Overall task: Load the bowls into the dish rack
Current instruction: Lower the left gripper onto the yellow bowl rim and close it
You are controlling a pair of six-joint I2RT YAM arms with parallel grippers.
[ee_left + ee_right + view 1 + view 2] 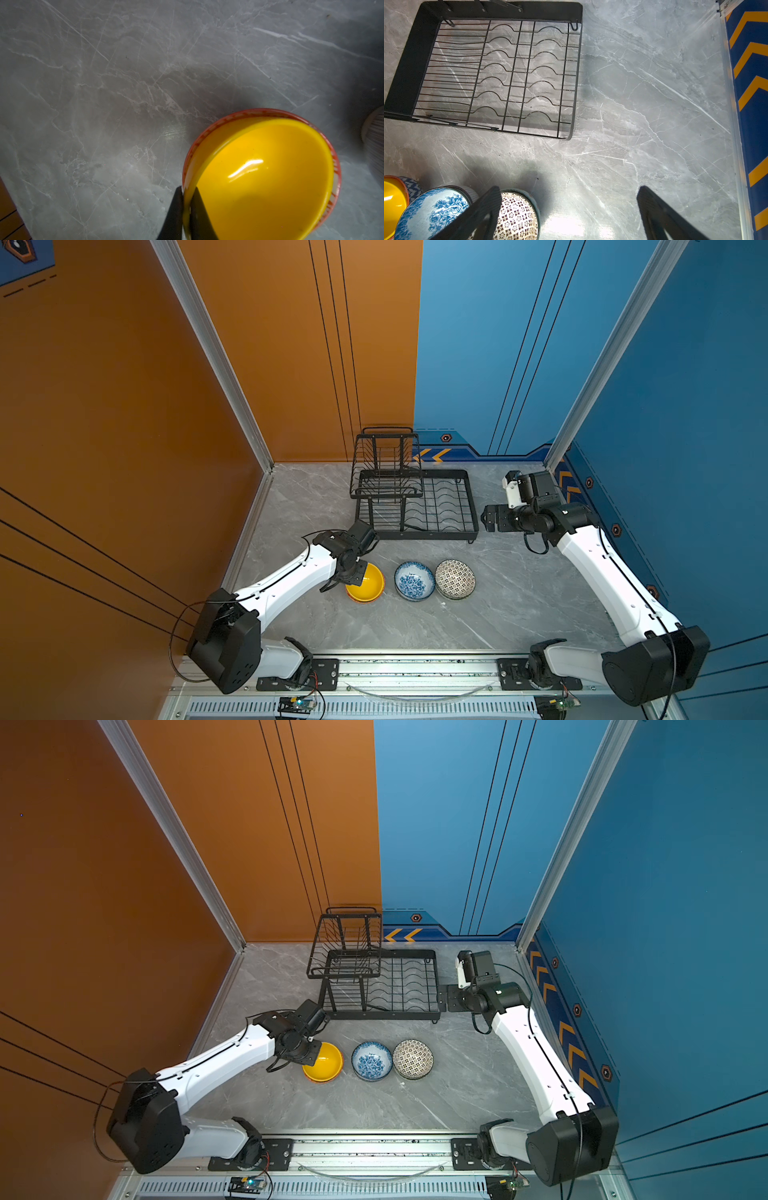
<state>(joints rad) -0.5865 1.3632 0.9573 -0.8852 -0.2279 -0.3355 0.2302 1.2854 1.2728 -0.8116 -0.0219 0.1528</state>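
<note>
The yellow bowl point(370, 584) point(328, 1064) point(270, 176) sits tilted inside an orange-rimmed bowl point(207, 128) at the left of a row of bowls. My left gripper point(357, 578) point(187, 205) is shut on the yellow bowl's left rim, one finger inside and one outside. The blue-white floral bowl point(414, 580) point(431, 212) and the black-white geometric bowl point(455, 578) point(517, 216) each rest in another bowl. The black wire dish rack point(471, 506) point(437, 986) point(406, 68) stands behind them with no bowl in it. Right of the rack, my right gripper point(488, 520) point(569, 190) hangs open and holds nothing.
The rack's raised basket tier point(386, 472) overhangs its left half. The orange wall point(124, 427) is at the left. The blue wall with yellow chevrons point(751, 83) runs close beside the right arm. Bare grey marble point(415, 622) lies in front of the bowls.
</note>
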